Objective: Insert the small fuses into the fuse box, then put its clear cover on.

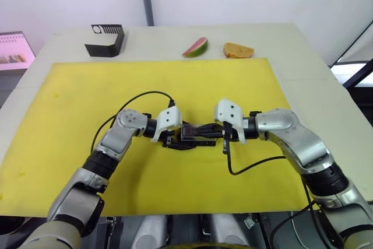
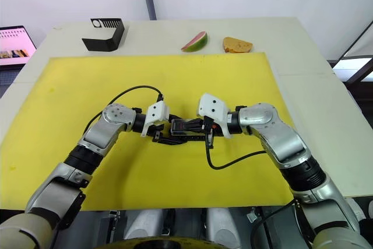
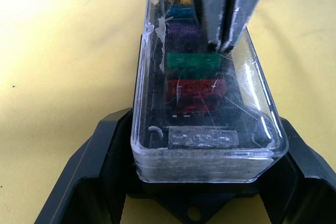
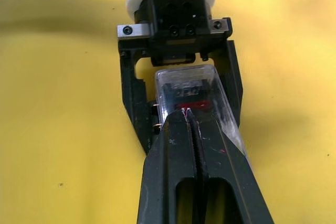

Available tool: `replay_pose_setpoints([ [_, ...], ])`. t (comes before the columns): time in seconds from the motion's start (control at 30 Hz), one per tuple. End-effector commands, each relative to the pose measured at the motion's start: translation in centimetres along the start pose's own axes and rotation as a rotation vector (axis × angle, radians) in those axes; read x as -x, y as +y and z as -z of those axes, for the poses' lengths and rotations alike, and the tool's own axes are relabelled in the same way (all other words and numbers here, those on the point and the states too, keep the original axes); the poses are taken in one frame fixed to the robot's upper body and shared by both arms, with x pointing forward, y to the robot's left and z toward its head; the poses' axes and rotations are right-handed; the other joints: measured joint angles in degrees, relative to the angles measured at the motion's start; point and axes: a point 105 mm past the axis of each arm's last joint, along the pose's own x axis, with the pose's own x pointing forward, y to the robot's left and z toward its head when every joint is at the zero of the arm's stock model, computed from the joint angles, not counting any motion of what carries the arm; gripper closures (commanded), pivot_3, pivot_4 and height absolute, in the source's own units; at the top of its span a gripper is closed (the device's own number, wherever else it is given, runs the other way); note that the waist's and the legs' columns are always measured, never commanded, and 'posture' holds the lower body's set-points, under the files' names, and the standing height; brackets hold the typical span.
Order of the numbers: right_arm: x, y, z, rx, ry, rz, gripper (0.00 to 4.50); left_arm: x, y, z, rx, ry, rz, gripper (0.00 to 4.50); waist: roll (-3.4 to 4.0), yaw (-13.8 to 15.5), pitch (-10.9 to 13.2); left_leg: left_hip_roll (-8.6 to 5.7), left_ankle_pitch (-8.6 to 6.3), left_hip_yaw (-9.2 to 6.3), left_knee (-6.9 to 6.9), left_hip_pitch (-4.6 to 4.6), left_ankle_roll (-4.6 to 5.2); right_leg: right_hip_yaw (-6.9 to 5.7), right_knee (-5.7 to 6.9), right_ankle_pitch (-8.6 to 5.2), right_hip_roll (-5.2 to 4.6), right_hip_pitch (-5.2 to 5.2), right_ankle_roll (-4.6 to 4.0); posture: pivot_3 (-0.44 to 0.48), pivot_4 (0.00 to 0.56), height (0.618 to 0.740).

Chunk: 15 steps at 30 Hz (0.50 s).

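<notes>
Yellow matting covers most of the pale table (image 1: pixel 303 68), and I have both arms meeting at the mat's (image 1: pixel 76 97) middle. At the table's far edge sit a black angular holder (image 1: pixel 106 40), a melon-slice toy (image 1: pixel 195 46) and a bread-like piece (image 1: pixel 238 50), all well apart from the work.

Position of the task's things: the fuse box (image 3: pixel 157 103) lies on the mat between the two pincers, its long axis running left to right in line with both forearms. The clear cover (image 3: pixel 207 145) is already over it. Through the cover I see the small fuses (image 3: pixel 192 60) seated in a row: red, green, purple, teal and amber.

Left pincer (image 1: pixel 175 139): fingers spread wide, one on each side of the box's left end, bracketing it; I cannot confirm they press on it.

Right pincer (image 4: pixel 193 124): fingers closed together with nothing between them, tips resting on top of the cover near the middle of its length.

Governing relation: the cover lies directly beneath the right pincer's tips, so any seating force acts straight down, across the box's long axis, while the left pincer braces the end. My judgement is that only final seating of the cover remains. Risk: an off-centre press could tilt the cover.
</notes>
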Motion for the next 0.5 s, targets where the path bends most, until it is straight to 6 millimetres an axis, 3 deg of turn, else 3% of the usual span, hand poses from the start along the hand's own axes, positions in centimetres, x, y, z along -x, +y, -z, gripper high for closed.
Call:
replay_pose_setpoints([
  [0.03,0.0,0.3,5.3,-0.119,0.201,0.022,4.46,0.5,0.6,-0.4,-0.018,0.000,-0.032,1.89,0.00,0.0,0.0,0.00,0.00,0.00,0.00,0.03,0.00,0.00,0.00,0.00,0.00,0.03,0.00,0.000,0.150,0.740],
  [0.3,2.6,-0.1,7.0,-0.150,0.245,0.063,4.46,0.7,0.6,-0.3,-0.015,0.001,-0.041,1.89,-0.09,-0.2,-0.2,0.00,-0.01,0.01,-0.16,0.56,0.02,0.01,-0.06,-0.01,0.00,0.48,-0.01,0.000,0.150,0.740],
  [0.5,1.3,0.5,6.7,-0.142,0.227,0.037,4.46,0.4,0.5,-0.4,-0.012,-0.004,-0.037,1.89,-0.19,-0.3,-0.4,0.01,-0.01,0.02,-0.17,0.62,0.02,0.01,-0.06,-0.02,0.00,0.55,-0.01,0.000,0.150,0.740],
])
